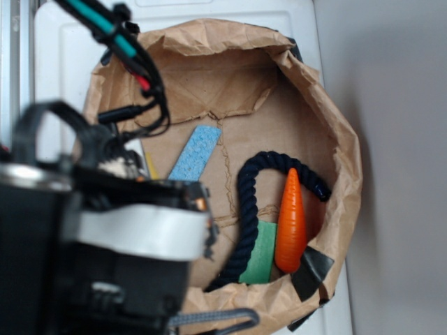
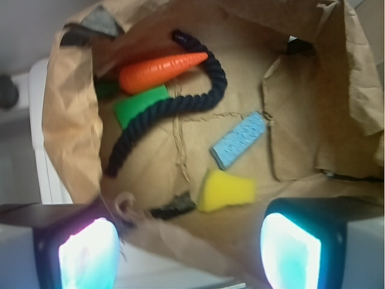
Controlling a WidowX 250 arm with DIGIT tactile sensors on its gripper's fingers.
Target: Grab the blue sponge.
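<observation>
The blue sponge [image 2: 239, 139] lies flat and untouched on the brown paper lining [image 2: 301, 120], near the yellow sponge [image 2: 225, 190] and clear of the dark rope [image 2: 174, 108]; the claw [image 2: 189, 241], fingers apart and empty, should descend over it and close across its narrow width, I judge. The wrist view shows the yellow sponge whole, while the exterior view hides most of it behind the arm.

Black arm [image 1: 105, 237] with white band, teal-and-red cables [image 1: 119, 42], glowing cyan fingertips [image 2: 289, 247].
</observation>
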